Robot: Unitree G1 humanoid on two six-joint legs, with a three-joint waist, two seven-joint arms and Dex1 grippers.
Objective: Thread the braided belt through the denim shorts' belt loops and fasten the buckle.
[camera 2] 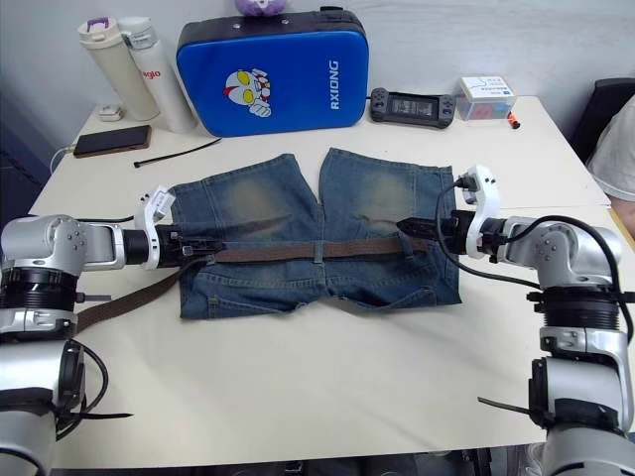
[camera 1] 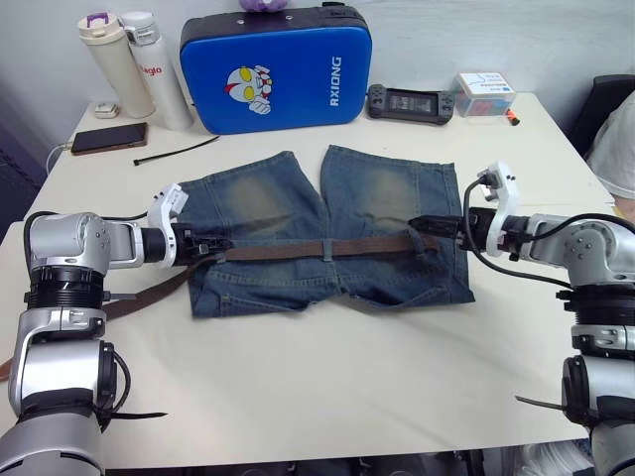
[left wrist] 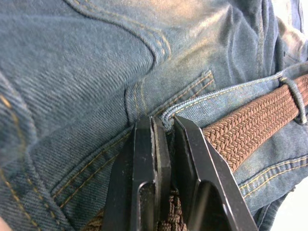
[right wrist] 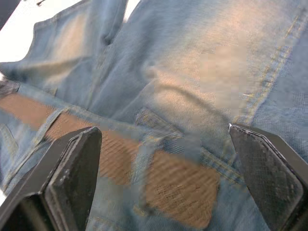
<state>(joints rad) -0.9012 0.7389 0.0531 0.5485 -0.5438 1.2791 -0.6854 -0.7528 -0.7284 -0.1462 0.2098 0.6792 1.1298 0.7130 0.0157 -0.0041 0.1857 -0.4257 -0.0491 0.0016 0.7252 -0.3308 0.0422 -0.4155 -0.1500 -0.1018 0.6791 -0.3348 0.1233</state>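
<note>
Denim shorts [camera 1: 327, 233]: faded blue twill cloth, matt, diagonal weave seen at close range, worn yellowish-tan patches on both legs, tan stitching along seams. Braided belt [camera 1: 298, 248]: brown woven strap, coarse plaited texture, matt. Left gripper [left wrist: 166, 139]: smooth black fingers, hard and faintly shiny. Right gripper [right wrist: 163, 163]: black pads [right wrist: 269, 168], finely textured, matt. Blue case [camera 1: 276, 69]: smooth padded surface with a slight sheen. Table [camera 1: 327, 377]: pale, smooth, matt.

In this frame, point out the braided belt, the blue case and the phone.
braided belt [camera 1: 298, 248], left eye view, mid-strap across the waistband.
blue case [camera 1: 298, 99], left eye view, front panel right of the cartoon face.
phone [camera 1: 107, 138], left eye view, screen centre.
</note>
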